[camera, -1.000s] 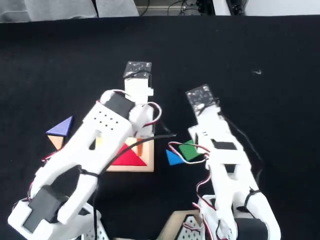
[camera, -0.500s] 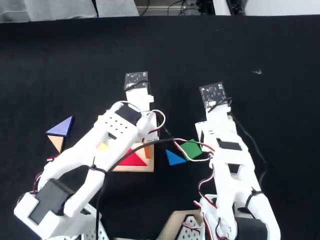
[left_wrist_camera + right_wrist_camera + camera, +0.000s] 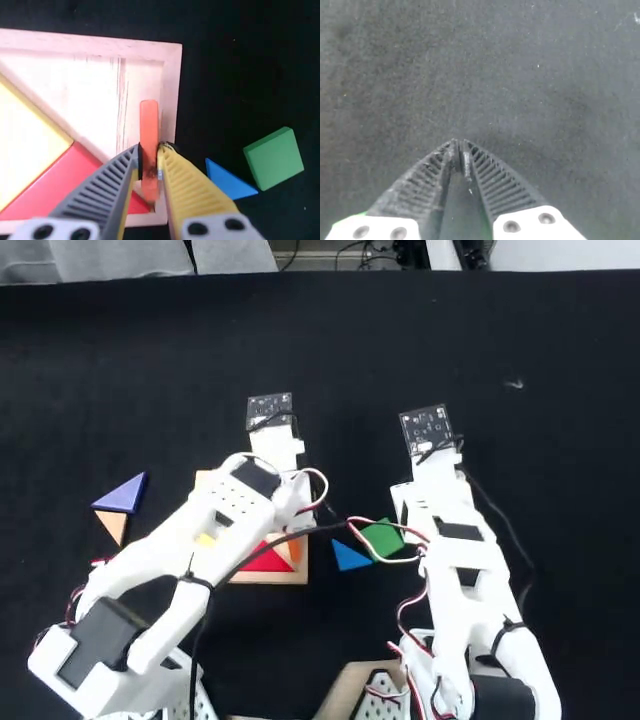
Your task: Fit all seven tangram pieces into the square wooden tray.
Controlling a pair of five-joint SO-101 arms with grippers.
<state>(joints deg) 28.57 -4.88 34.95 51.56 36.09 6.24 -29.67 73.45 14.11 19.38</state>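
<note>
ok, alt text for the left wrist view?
The left gripper holds an orange piece on edge over the wooden tray, which holds a yellow piece and a red piece. A blue triangle and green square lie outside on black cloth.

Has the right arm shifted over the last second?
Yes. In the high view the right arm swung rightward, uncovering more of the green square, then held still.

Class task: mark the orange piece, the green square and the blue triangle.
orange piece (image 3: 149,122), left wrist view, exposed top edge.
green square (image 3: 274,158), left wrist view, centre of top face.
blue triangle (image 3: 227,181), left wrist view, centre of top face.
</note>
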